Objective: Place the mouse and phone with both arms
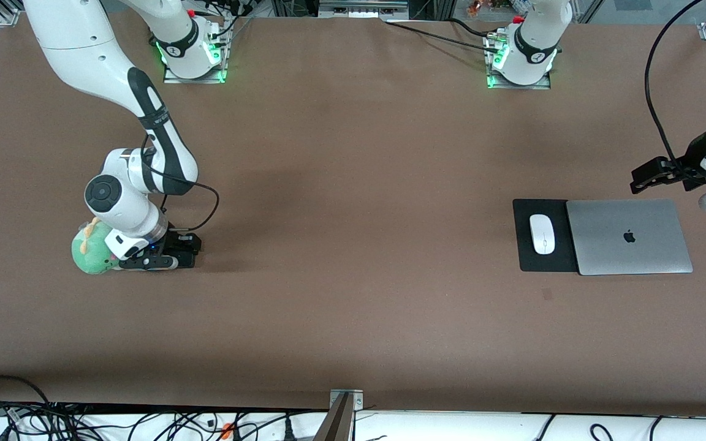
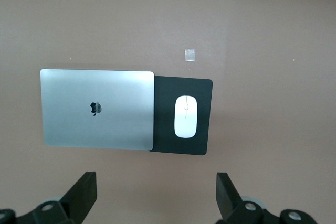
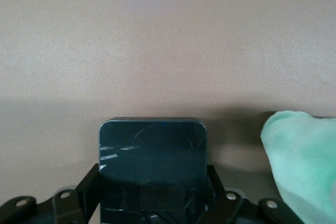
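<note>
- One small white glossy oval mouse (image 1: 542, 233) with a thin grey line down its middle lies on one black rectangular mat (image 1: 532, 254), toward the left arm's end of the table; the left wrist view shows it (image 2: 184, 116) lying flat on the mat (image 2: 202, 119).
- One closed silver laptop (image 1: 629, 236) with a dark apple logo lies beside the mouse, its edge lapping over the mat.
- One small flat black phone (image 3: 152, 156) with rounded corners sits between the right gripper's fingers (image 3: 88, 184), which press on its two sides, low over the brown table (image 1: 353, 245) at the right arm's end.
- The right gripper (image 1: 166, 256) is down at the tabletop, touching or just beside one green plush toy (image 1: 91, 250).
- The left gripper (image 1: 646, 179) hangs in the air over the table near the laptop's edge; in its wrist view the two black fingers (image 2: 81, 192) are spread wide apart with nothing between them.
- Two white jointed arms are in view, one base (image 1: 192, 58) lit green at each end of the table's top edge.
</note>
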### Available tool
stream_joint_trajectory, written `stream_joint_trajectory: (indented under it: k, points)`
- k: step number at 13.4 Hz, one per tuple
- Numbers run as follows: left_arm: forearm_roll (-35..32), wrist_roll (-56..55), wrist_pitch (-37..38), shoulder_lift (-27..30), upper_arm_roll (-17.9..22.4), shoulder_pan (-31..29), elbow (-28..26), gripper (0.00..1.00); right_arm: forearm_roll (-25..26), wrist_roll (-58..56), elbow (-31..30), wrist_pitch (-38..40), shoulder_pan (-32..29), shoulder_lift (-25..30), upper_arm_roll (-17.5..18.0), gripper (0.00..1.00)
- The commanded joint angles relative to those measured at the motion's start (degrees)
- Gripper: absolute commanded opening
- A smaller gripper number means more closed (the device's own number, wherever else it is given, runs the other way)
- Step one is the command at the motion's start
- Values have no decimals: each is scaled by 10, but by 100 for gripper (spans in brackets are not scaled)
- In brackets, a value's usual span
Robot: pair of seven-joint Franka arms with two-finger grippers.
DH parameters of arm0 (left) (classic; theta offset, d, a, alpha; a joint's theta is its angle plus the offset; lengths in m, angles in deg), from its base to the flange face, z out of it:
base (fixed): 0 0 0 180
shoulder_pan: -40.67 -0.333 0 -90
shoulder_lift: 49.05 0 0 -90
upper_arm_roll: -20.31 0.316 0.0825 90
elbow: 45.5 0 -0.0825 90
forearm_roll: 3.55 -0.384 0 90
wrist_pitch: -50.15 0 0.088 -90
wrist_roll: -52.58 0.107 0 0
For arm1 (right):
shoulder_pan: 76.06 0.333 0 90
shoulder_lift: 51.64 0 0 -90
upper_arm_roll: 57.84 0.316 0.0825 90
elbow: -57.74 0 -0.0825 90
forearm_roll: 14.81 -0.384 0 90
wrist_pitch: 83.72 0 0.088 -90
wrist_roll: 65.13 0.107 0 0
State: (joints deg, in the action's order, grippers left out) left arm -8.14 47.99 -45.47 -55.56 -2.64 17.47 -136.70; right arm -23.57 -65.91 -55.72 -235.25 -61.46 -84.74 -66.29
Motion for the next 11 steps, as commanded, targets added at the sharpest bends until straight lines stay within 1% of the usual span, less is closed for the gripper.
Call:
stream_joint_trajectory:
  k: [1, 3, 4, 6, 7, 8, 10, 11]
  points:
    - [13, -3, 4, 0, -2, -2, 9, 100, -29, -6, -19, -2, -8, 24, 11, 99]
    - [12, 6, 2, 0, 5, 6, 9, 100, -32, -7, -4, 20, -8, 29, 13, 100]
    - [12, 6, 3, 2, 25, 31, 9, 100, -31, -8, 21, 61, -8, 30, 13, 100]
    - [12, 5, 7, 4, 92, 100, 8, 100, -32, -11, 79, 153, -9, 30, 9, 100]
    - [12, 5, 7, 4, 116, 124, 8, 100, -33, -11, 95, 181, -9, 37, 5, 100]
    - [12, 5, 8, 5, 129, 135, 8, 100, -33, -11, 97, 190, -9, 47, 3, 100]
    - [12, 5, 9, 6, 137, 149, 4, 100, -33, -11, 97, 214, -11, 76, 2, 100]
    - [13, 3, 10, 11, 136, 147, 5, 100, -33, -11, 97, 233, -14, 95, 1, 100]
